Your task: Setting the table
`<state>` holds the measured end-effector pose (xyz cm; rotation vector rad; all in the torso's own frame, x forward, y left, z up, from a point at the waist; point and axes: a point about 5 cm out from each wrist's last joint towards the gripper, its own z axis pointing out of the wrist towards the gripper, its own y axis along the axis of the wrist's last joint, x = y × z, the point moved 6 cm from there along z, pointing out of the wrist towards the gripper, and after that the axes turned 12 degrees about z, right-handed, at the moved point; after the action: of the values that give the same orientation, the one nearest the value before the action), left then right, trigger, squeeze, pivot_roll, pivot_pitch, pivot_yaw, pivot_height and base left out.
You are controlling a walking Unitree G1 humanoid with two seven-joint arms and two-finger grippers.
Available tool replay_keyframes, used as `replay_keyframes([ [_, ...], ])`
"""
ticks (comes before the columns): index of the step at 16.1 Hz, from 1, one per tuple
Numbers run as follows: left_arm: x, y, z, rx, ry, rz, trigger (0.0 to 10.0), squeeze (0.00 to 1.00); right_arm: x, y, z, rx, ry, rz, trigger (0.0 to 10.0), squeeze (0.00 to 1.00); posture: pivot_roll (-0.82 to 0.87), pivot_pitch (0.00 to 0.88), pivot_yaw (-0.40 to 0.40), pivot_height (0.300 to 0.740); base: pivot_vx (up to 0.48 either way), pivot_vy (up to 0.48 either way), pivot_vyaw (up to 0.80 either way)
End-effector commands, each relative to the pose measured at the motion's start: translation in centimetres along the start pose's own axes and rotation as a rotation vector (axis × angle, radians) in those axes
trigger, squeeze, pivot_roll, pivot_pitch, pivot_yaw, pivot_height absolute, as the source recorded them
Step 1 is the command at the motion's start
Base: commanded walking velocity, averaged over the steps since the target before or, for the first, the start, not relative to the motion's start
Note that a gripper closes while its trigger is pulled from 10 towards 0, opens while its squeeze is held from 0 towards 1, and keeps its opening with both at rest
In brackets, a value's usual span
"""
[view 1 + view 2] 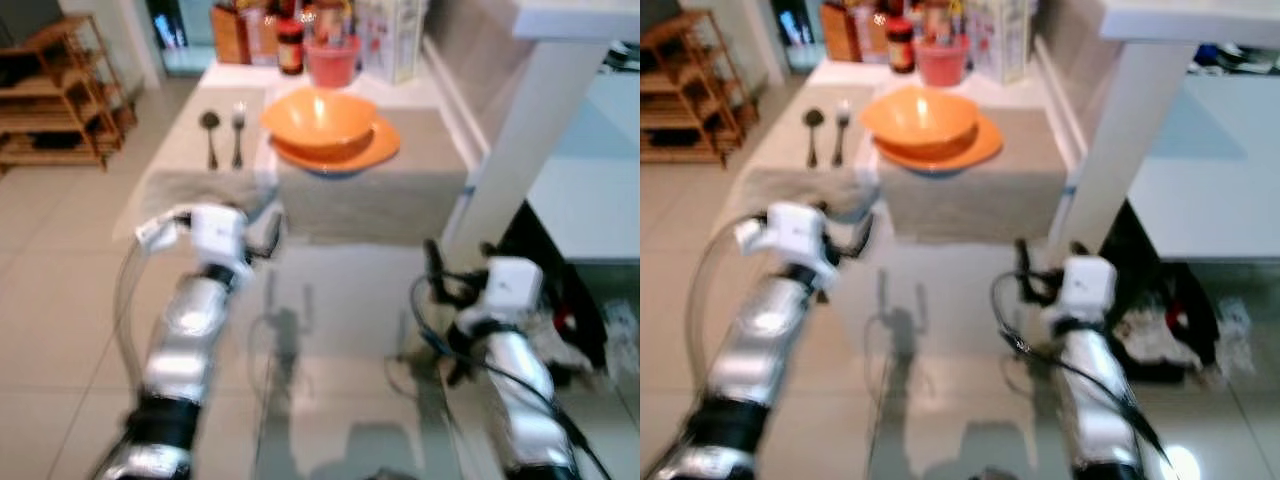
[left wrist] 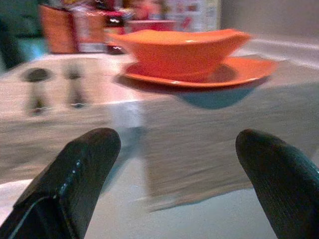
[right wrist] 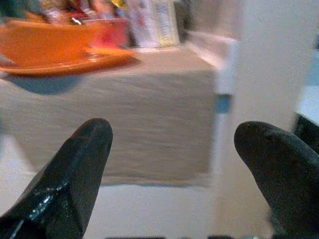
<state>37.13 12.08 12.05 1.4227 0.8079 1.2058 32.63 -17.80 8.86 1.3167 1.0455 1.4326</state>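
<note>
Blurred table edge (image 1: pixel 370 235), tools (image 2: pixel 174 164) apart

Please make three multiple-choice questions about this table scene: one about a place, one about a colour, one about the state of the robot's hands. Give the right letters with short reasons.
1. Where is the bowl?
A. on the plate
B. on the floor
C. on the wooden shelf

2. What colour is the bowl?
A. blue
B. orange
C. white

3. How are the fingers of the left hand and the right hand?
A. both apart, holding nothing
B. both shut on a spoon
C. one holds the fork

Answers:
1. A, the bowl sits on the plate, on the grey mat.
2. B, bowl and plate are both orange.
3. A, each wrist view shows a wide gap between the fingers.
</note>
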Motion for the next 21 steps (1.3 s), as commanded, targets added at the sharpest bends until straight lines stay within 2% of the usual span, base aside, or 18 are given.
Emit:
replay_keyframes([
  [1, 1.4, -0.2, -0.5, 0.009, 0.031, 0.020, 10.0, 0.00, 1.1, 0.5, 0.2, -0.018, 0.025, 0.009, 10.0, 0.00, 0.05, 0.000, 0.010, 0.740, 0.000, 0.000, 0.00],
  [4, 1.3, -0.6, -1.0, 0.022, 0.025, 0.024, 10.0, 0.00, 1.0, 0.6, -0.2, -0.017, 0.026, 0.008, 10.0, 0.00, 0.04, 0.000, 0.008, 0.740, 0.000, 0.000, 0.00],
  [7, 1.9, -1.1, -1.8, 0.047, 0.045, 0.028, 10.0, 0.00, -0.1, 0.8, -1.3, -0.004, 0.001, -0.003, 10.0, 0.00, 0.02, 0.000, -0.001, 0.740, 0.000, 0.000, 0.00],
  [10, 1.9, -1.4, -2.7, 0.061, 0.049, 0.029, 10.0, 0.00, -0.5, 0.8, -2.2, 0.010, -0.004, -0.012, 10.0, 0.00, 0.01, 0.005, -0.006, 0.740, 0.000, 0.000, 0.00],
  [13, 1.5, -1.8, -3.8, 0.084, 0.037, 0.030, 10.0, 0.00, -0.4, 0.6, -3.3, 0.033, -0.006, -0.011, 10.0, 0.00, 0.01, 0.050, -0.010, 0.740, 0.000, 0.000, 0.00],
  [17, 1.7, -2.1, -4.8, 0.108, 0.038, 0.035, 10.0, 0.00, -0.6, 0.3, -4.2, 0.055, -0.017, -0.012, 10.0, 0.00, 0.01, 0.081, -0.010, 0.740, 0.000, 0.000, 0.00],
  [21, 1.8, -1.8, -4.9, 0.114, 0.038, 0.036, 10.0, 0.00, -0.4, 0.3, -4.1, 0.066, -0.016, -0.007, 10.0, 0.00, 0.02, 0.082, -0.009, 0.740, 0.000, 0.000, 0.00],
])
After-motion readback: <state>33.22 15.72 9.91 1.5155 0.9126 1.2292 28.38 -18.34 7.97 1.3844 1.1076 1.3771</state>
